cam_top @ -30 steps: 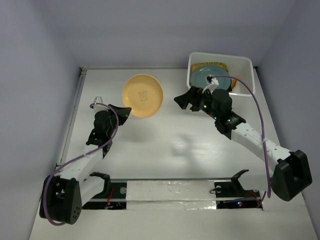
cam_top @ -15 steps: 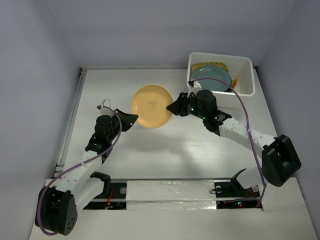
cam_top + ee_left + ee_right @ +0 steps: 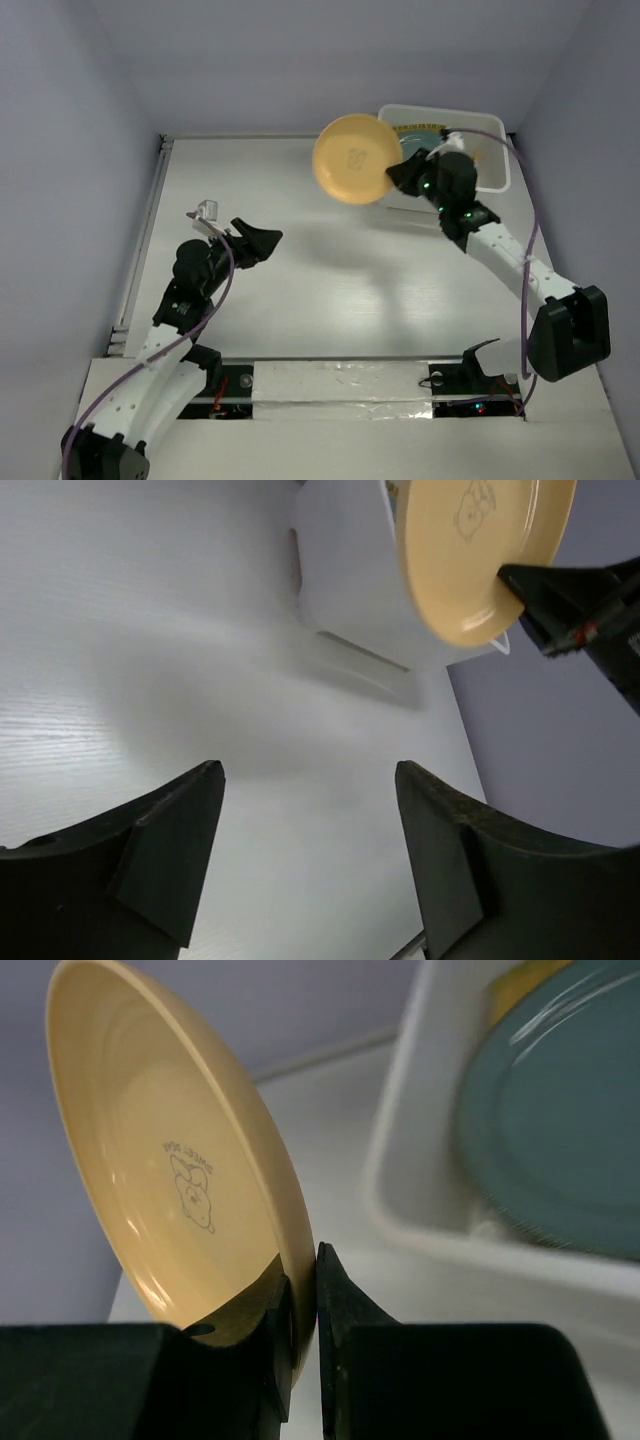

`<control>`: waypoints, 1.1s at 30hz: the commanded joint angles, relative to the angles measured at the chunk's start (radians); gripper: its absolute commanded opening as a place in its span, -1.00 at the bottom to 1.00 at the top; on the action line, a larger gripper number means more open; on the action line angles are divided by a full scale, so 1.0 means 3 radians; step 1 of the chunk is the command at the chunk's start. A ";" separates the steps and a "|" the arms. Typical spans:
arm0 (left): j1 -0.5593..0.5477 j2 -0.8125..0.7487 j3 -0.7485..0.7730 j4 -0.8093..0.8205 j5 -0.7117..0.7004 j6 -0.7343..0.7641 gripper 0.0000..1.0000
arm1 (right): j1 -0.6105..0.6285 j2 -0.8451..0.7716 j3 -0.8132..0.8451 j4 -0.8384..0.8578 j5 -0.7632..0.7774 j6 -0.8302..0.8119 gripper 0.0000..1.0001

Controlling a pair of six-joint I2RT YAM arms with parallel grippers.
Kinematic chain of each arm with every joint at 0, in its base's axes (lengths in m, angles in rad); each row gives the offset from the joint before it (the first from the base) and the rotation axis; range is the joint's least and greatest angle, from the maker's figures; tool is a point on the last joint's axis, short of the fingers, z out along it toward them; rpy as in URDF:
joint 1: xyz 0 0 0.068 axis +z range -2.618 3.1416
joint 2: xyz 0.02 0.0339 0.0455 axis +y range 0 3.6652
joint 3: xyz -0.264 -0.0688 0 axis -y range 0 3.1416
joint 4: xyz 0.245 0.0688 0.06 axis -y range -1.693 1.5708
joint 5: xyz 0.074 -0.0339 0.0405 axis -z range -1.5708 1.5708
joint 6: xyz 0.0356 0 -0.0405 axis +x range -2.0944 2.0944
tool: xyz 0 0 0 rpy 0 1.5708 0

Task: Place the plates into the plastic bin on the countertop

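- Far right on the countertop (image 3: 330,285) we see the plastic bin (image 3: 492,128), with its left wall partly hidden behind a raised plate in the top view.
- Our right gripper (image 3: 393,178) is clamped on the rim of a yellow plate (image 3: 340,170). In the right wrist view the two fingers (image 3: 340,1305) pinch the edge, one on each face.
- We see this plate held on edge, lifted clear of the countertop, just left of the bin. The left wrist view shows it in front of the bin's upper wall (image 3: 345,580).
- We can make out a small printed figure (image 3: 195,1185) on the plate's hollow face.
- Inside the bin we see a grey-teal plate (image 3: 560,1130). The rim of another yellow dish (image 3: 525,982) shows beyond it at the far side.
- Our left gripper (image 3: 262,240) is well apart from all this, at the near left above bare countertop. Its fingers are spread wide with nothing between them, and they point toward the bin.
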 commanded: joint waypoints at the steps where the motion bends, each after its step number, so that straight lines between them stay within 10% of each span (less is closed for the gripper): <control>1: -0.0015 -0.0374 0.0318 -0.0411 -0.0063 0.0344 0.39 | -0.0755 -0.0014 0.0371 0.0195 -0.0113 0.0207 -1.00; 15: -0.0015 -0.1004 0.0636 -0.1266 -0.0600 0.0876 0.70 | -0.1653 0.1259 0.1190 -0.0353 -0.0206 0.0453 -0.96; 22: -0.0015 -0.0988 0.0657 -0.1286 -0.0635 0.0922 0.71 | -0.1653 0.0953 0.0929 -0.0271 0.0223 0.0520 0.48; 25: -0.0015 -0.1019 0.0636 -0.1276 -0.0630 0.0907 0.71 | -0.1653 0.0744 0.0817 -0.0322 0.0407 0.0504 0.74; 33: -0.0015 -0.1040 0.0657 -0.1255 -0.0625 0.0917 0.72 | -0.1653 -0.0309 -0.0046 0.0168 0.0164 0.0647 0.45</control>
